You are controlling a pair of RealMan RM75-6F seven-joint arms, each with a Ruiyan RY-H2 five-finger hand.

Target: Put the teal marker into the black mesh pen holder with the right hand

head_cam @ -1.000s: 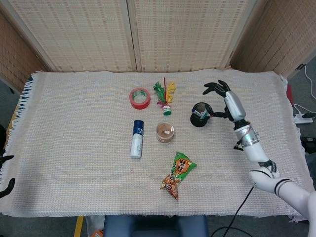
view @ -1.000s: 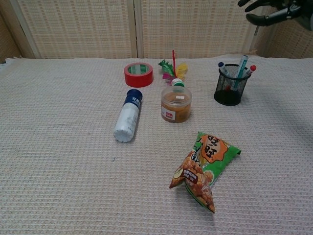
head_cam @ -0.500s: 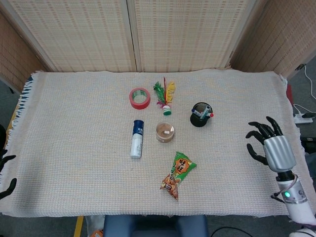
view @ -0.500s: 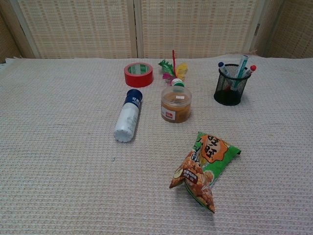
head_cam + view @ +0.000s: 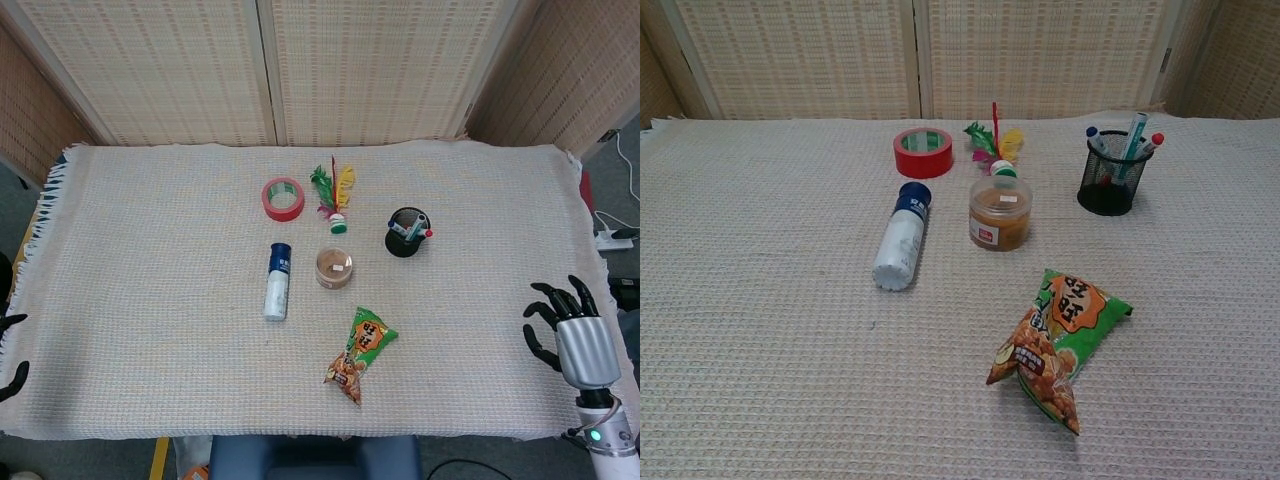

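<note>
The teal marker point(image 5: 1132, 140) stands inside the black mesh pen holder point(image 5: 1107, 180), leaning among other pens; from the head view the holder point(image 5: 405, 233) sits right of centre. My right hand point(image 5: 572, 330) hovers at the table's right front edge, far from the holder, its fingers spread and holding nothing. Only dark fingertips of my left hand point(image 5: 12, 350) show at the left border of the head view. Neither hand appears in the chest view.
A red tape roll point(image 5: 283, 198), a feather shuttlecock point(image 5: 333, 196), a white bottle with a blue cap point(image 5: 277, 281), a small brown jar point(image 5: 334, 269) and a snack bag point(image 5: 360, 353) lie mid-table on the woven cloth point(image 5: 150, 260).
My right hand has withdrawn from above the pen holder towards the right front edge of the table. The marker stays in the holder.
</note>
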